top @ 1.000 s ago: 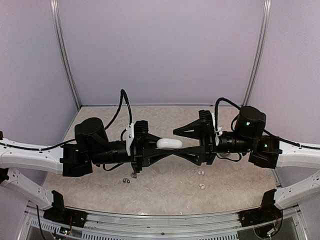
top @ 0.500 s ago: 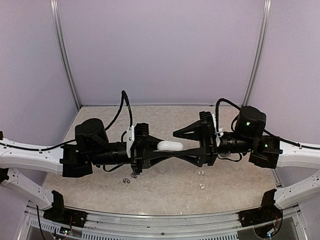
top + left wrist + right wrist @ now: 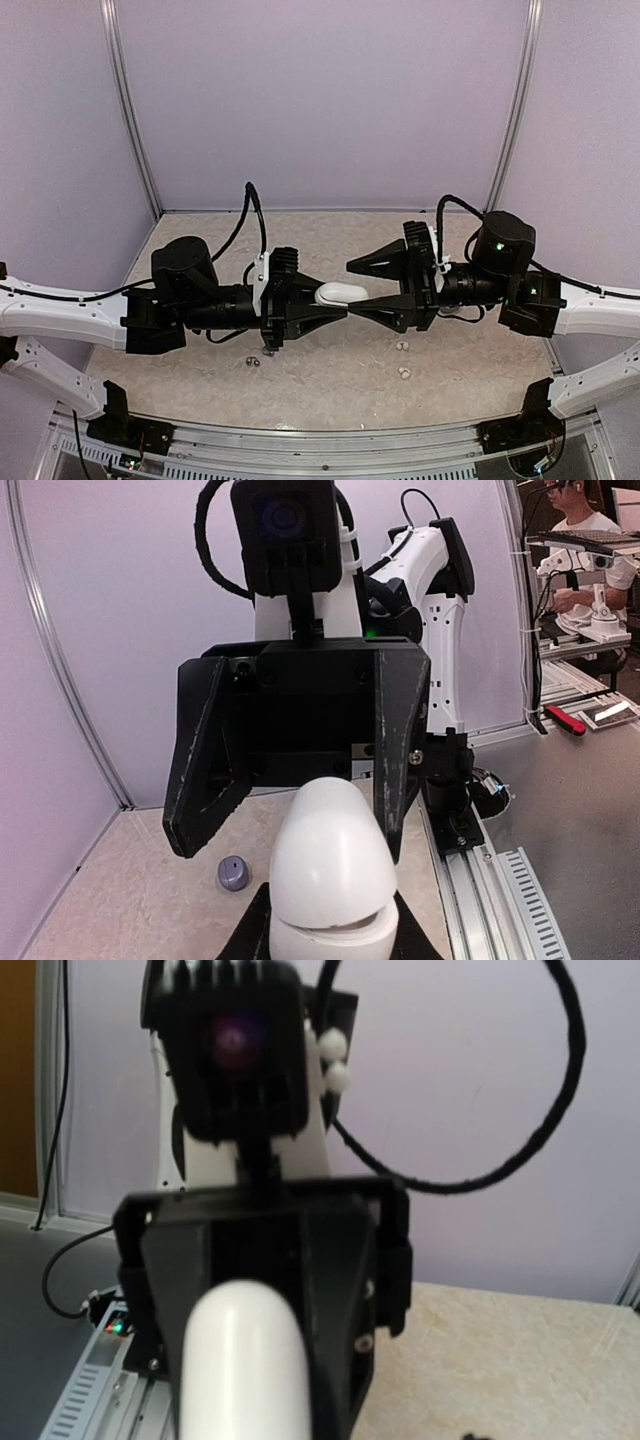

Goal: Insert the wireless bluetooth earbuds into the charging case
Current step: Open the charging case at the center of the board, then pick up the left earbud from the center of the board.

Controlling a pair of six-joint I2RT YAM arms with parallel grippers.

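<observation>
My right claw (image 3: 352,286), spread and empty, is close to the charging case (image 3: 340,292). My left claw (image 3: 322,300) stays clenched on it, perhaps cracked open.

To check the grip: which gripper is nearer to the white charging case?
Left. The left gripper grips the white charging case at one end; the right gripper faces it from the other side, jaws open, not gripping.

A robotics lab: lilac booth walls (image 3: 320,100) around the worktop (image 3: 330,385), an aluminium rail (image 3: 490,880) at its edge, a person (image 3: 585,525) working nearby
</observation>
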